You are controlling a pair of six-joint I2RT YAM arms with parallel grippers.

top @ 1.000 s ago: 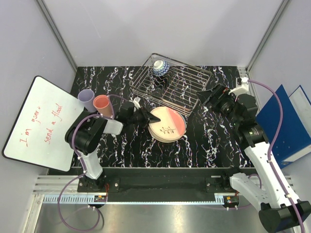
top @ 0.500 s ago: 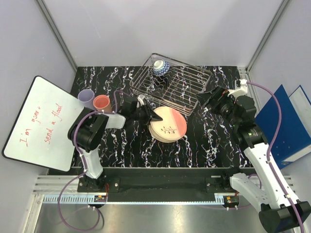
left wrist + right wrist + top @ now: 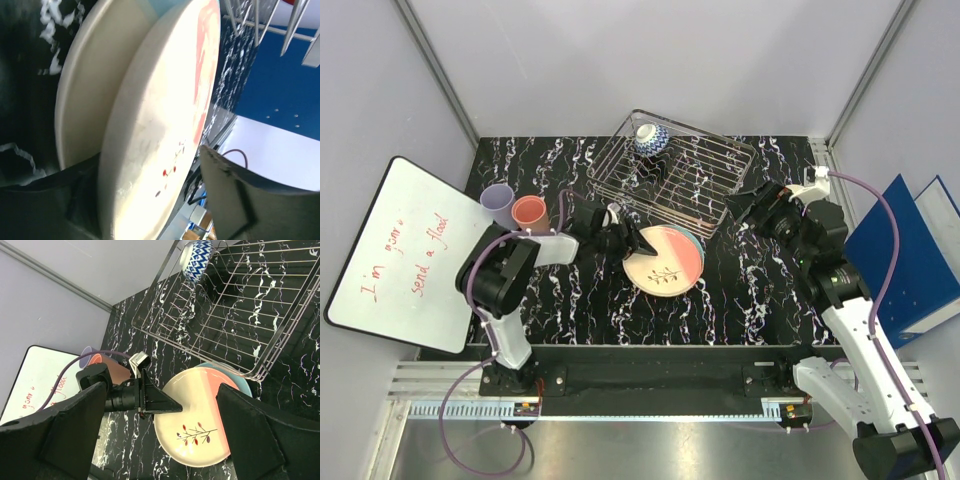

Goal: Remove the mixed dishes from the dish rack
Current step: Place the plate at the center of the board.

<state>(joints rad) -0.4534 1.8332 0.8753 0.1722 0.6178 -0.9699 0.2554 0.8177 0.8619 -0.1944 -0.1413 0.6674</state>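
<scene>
Towards the near edge of the counter (image 3: pixel 570 300), about midway along it, the cream/pink plate (image 3: pixel 665 262) lay tilted on the cream/blue plate (image 3: pixel 697 243), whose rim showed on the far right side. The left gripper (image 3: pixel 617 238) was opening at the upper plate's left rim, probably to seat it on the stack. By the left edge, the lavender cup (image 3: pixel 498 204) and pink cup (image 3: pixel 530 212) stood upright side by side, well apart from the plates. Nearer the right edge, the right gripper (image 3: pixel 748 207) hung with its fingers spread wide and holding nothing, seemingly ready for the dish rack (image 3: pixel 700 175). The rack sat at the far edge, and the blue-white bowl (image 3: pixel 651 140) was propped in its far left corner, the only dish I could make out in it.
</scene>
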